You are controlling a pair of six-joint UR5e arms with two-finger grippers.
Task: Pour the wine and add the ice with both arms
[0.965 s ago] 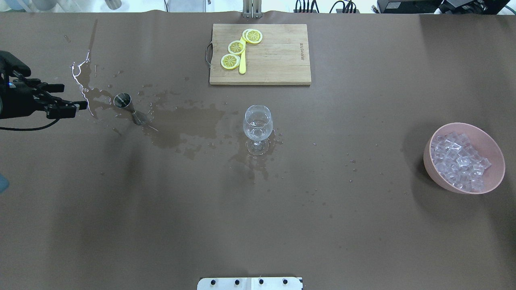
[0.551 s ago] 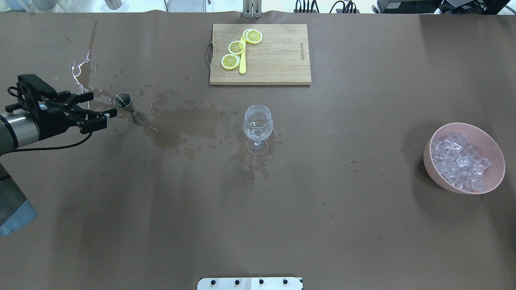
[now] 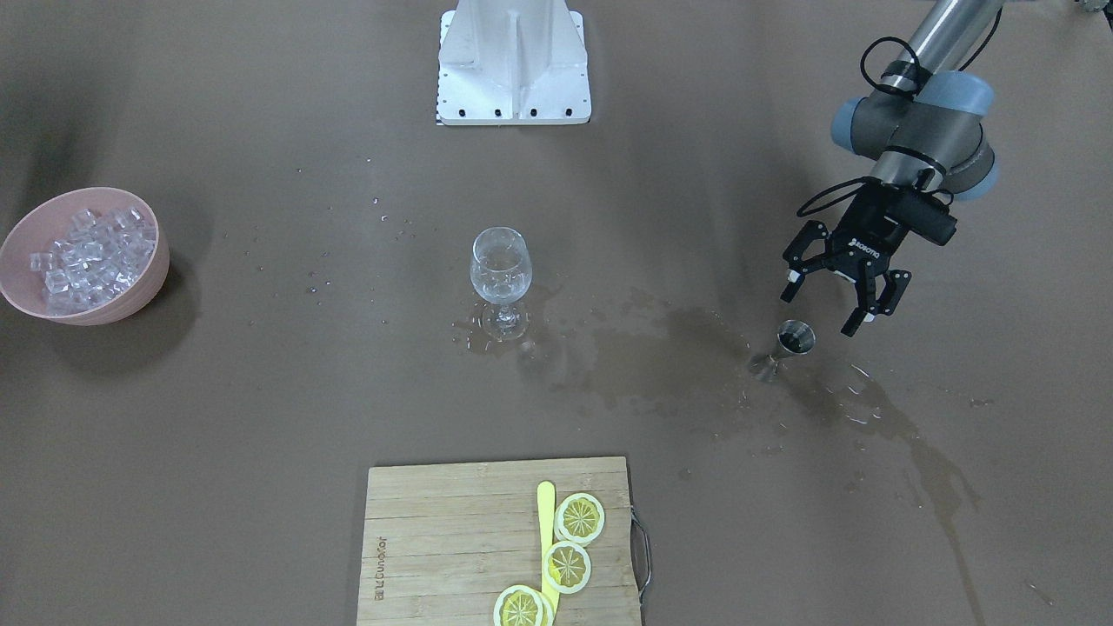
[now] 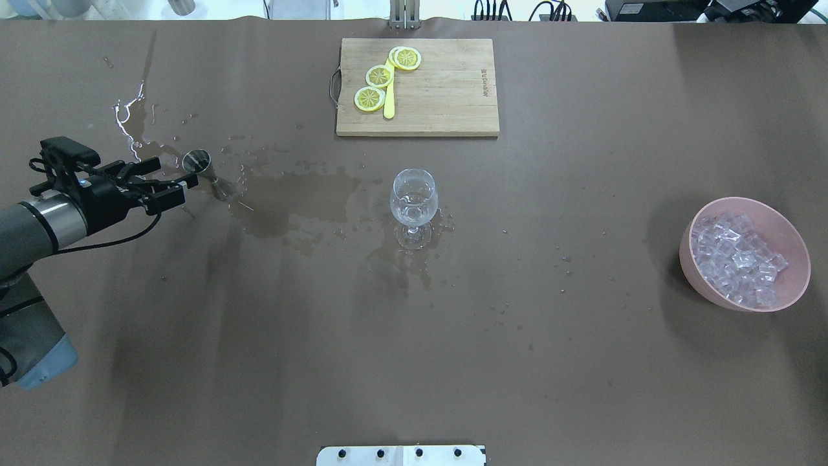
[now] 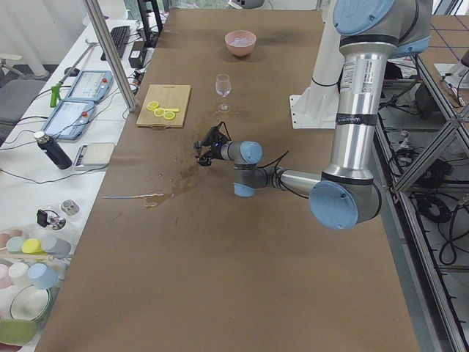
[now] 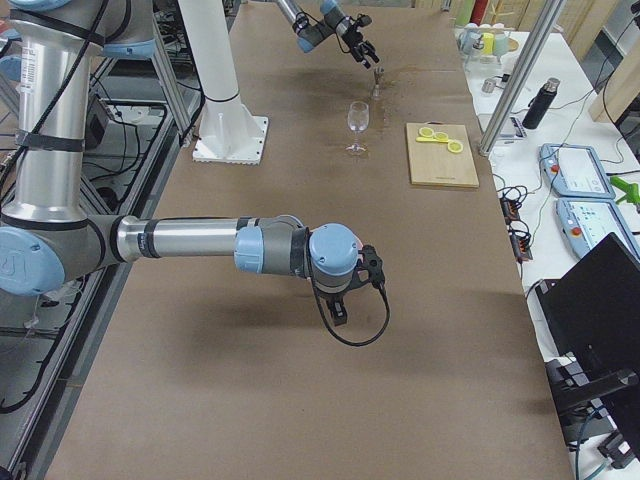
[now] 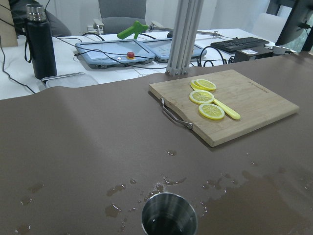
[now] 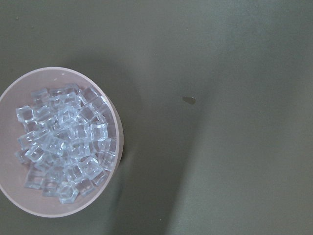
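Wet table (image 4: 582, 388); the right arm (image 6: 190, 240) hangs above it, and the right gripper (image 6: 338, 312) is spread. Left arm (image 4: 39, 220) reaches low, with the left gripper (image 4: 173, 173) spread and empty, just beside the jigger (image 4: 196, 160). Board (image 4: 446, 97) at the far edge. Bowl (image 4: 687, 255) at the right end holds the ice (image 4: 734, 259), well apart from the glass (image 4: 414, 194)

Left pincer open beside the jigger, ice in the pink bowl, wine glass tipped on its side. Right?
Not quite. The wine glass stands upright on its foot, not tipped; the exterior front-facing view shows it. The rest holds: left pincer open beside the jigger, ice in the pink bowl.
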